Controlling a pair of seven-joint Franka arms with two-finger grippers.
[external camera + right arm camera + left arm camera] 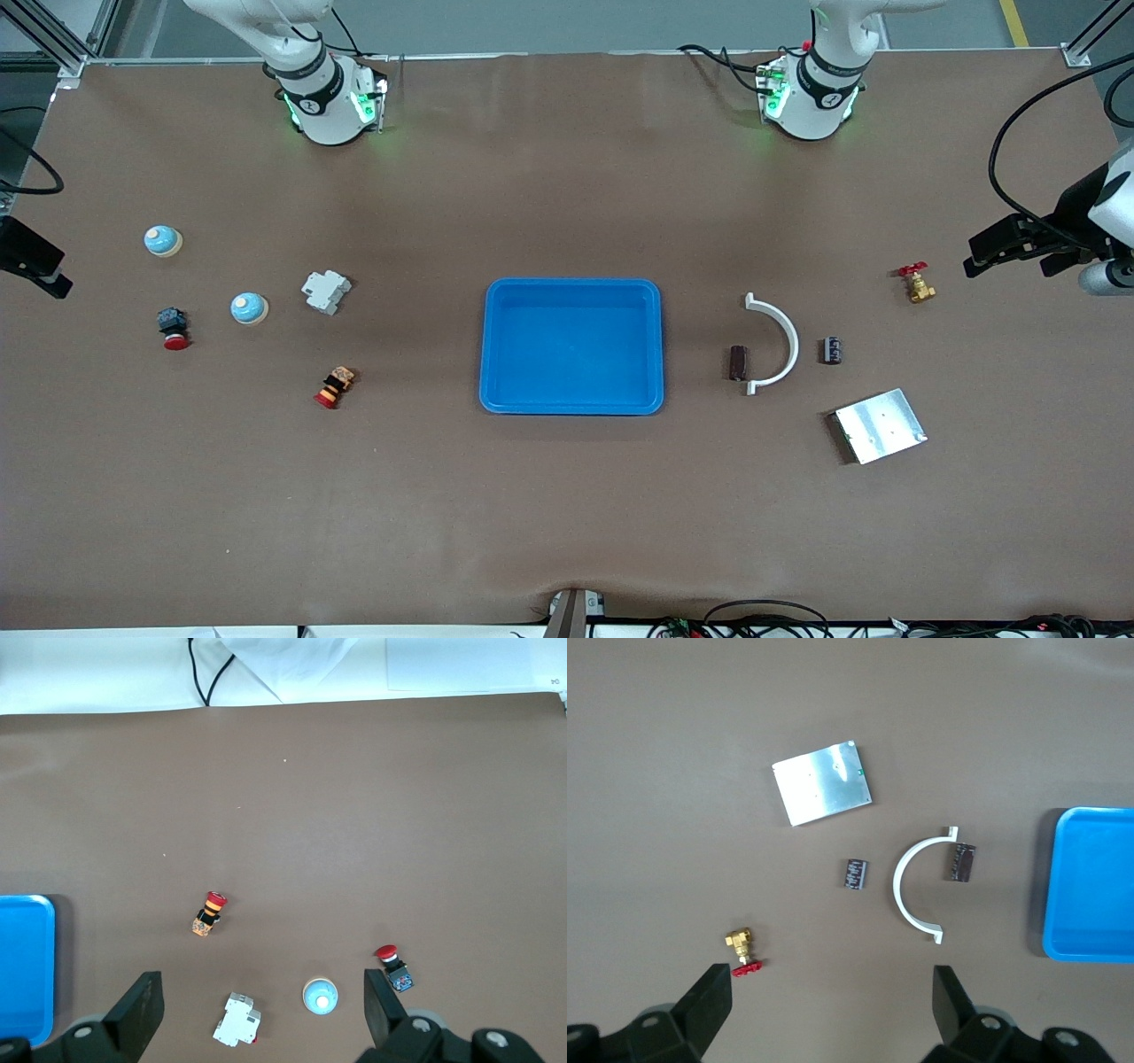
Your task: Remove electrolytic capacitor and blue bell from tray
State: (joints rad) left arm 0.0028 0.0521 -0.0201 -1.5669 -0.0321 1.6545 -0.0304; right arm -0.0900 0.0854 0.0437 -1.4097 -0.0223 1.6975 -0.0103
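Note:
Two light-blue bells (163, 240) (249, 307) sit toward the right arm's end of the table; one shows in the right wrist view (320, 996). A black capacitor (833, 349) (854, 873) and a dark brown capacitor (738, 362) (962, 861) lie toward the left arm's end, either side of a white arc (780, 341). A blue tray (571, 403) (1094, 886) sits mid-table, empty. My left gripper (1010, 259) (833, 979) is open and empty, high over the brass valve area. My right gripper (40, 266) (261, 988) is open and empty, high over the bells' end.
A brass valve with a red handle (918, 283) and a metal plate (880, 425) lie near the capacitors. A white circuit breaker (325, 291) and two red push buttons (174, 328) (335, 387) lie near the bells.

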